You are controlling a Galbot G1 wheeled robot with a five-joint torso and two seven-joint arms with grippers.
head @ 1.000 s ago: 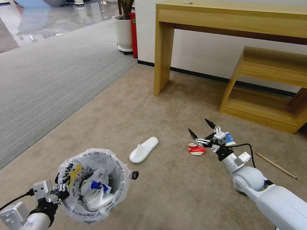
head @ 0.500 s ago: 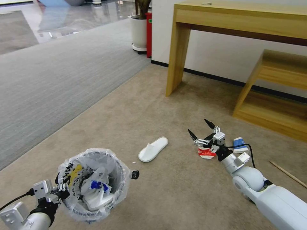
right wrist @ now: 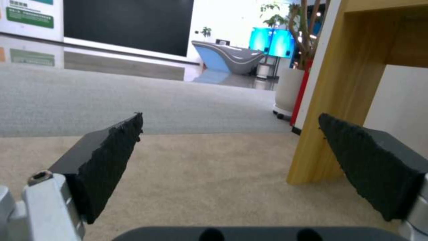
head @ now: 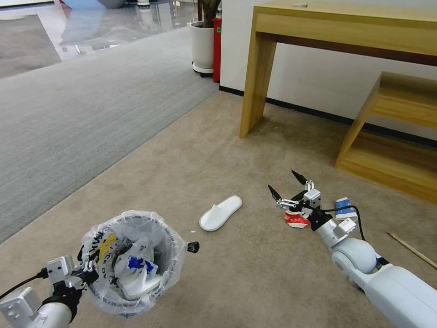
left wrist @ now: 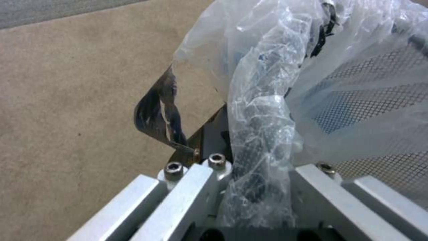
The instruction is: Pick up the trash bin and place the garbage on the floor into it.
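The trash bin, black mesh lined with a crinkly clear bag, hangs low at the left with litter and a white slipper inside. My left gripper is shut on its bag-covered rim. My right gripper hovers open well above the beige floor, its black fingertips wide apart with nothing between them. Under its wrist lies a crushed red cup, with a blue cup just to its right. A white slipper lies between bin and right gripper. A wooden stick lies at the far right.
A wooden desk leg and a low wooden shelf stand ahead against the wall. A grey carpet strip runs along the left. A white plant pot stands far back beside a red object. Open carpet lies between the arms.
The whole head view has shifted: slipper, cups and furniture sit farther right in the picture. Both arms keep their places in the picture, bin still held. The red cup now lies under the right wrist.
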